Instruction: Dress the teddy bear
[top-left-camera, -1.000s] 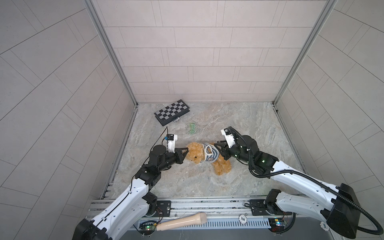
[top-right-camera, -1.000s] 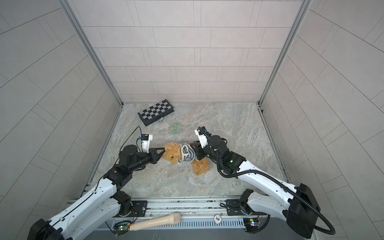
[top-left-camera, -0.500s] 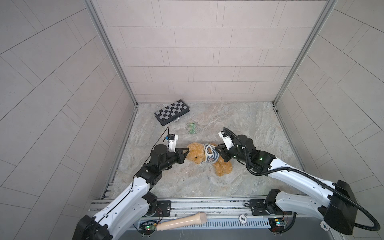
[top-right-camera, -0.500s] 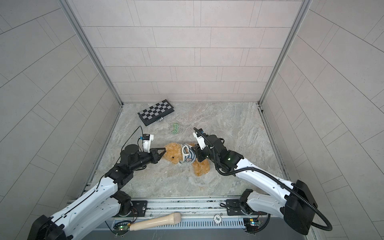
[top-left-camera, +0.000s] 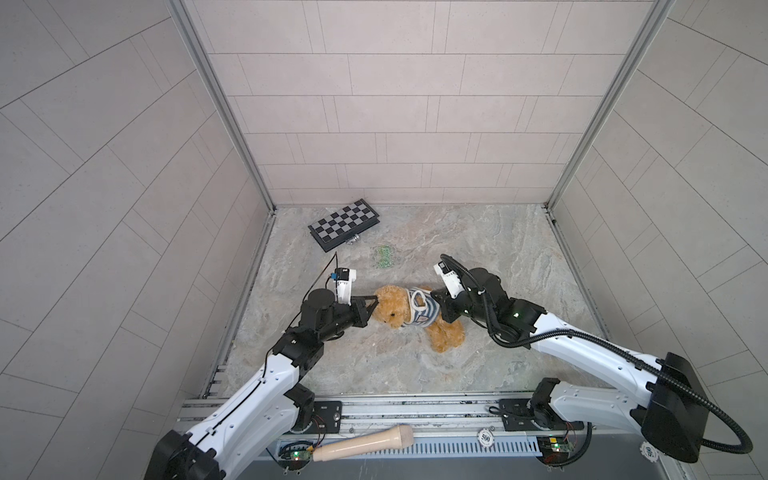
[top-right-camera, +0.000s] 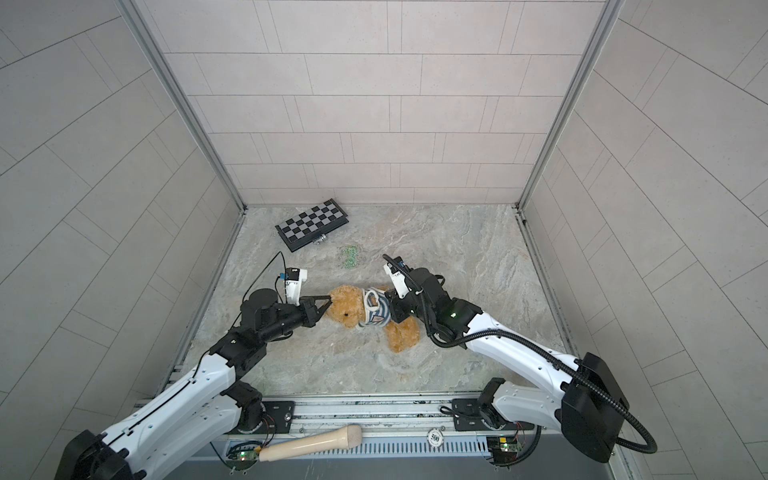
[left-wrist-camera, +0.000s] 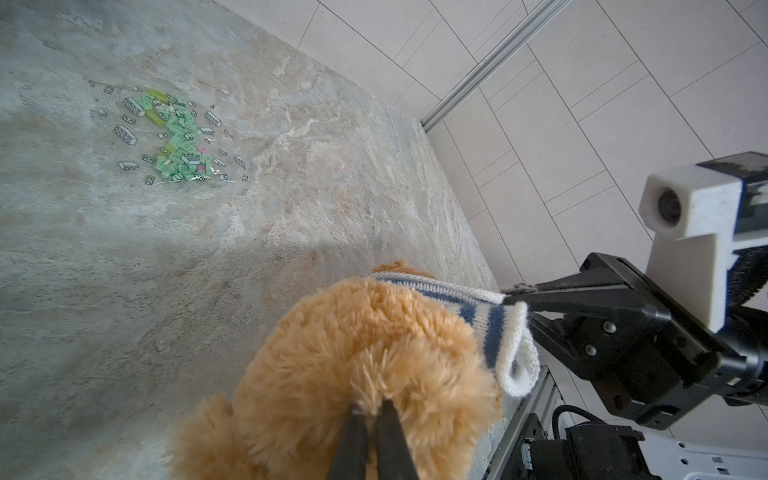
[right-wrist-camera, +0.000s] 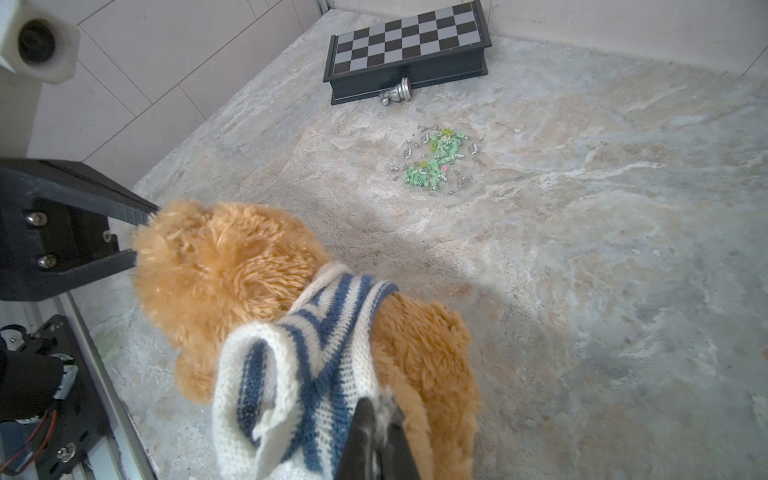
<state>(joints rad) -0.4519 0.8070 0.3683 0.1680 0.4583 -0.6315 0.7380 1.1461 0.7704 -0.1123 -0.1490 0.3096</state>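
Observation:
The golden-brown teddy bear (top-left-camera: 392, 309) (top-right-camera: 347, 307) lies on the stone table, head to the left and legs to the front right. A blue-and-white striped knitted sweater (top-left-camera: 422, 311) (top-right-camera: 376, 311) (right-wrist-camera: 307, 365) sits bunched round its chest, one loose sleeve opening showing. My left gripper (top-left-camera: 373, 302) (left-wrist-camera: 372, 409) is shut on the fur of the bear's head (left-wrist-camera: 353, 340). My right gripper (top-left-camera: 435, 299) (right-wrist-camera: 380, 405) is shut on the sweater's hem, against the bear's back. The bear's arms are hidden.
A folded chessboard (top-left-camera: 344, 224) with a silver chess piece (right-wrist-camera: 395, 93) beside it lies at the back left. A clear bag of green bricks (top-left-camera: 383, 257) lies behind the bear. A wooden handle (top-left-camera: 361, 444) and a poker chip (top-left-camera: 485, 436) rest on the front rail. Tiled walls enclose three sides.
My right gripper has stayed at the bear's body and is shut on the sweater's hem. The left gripper has kept its hold on the head.

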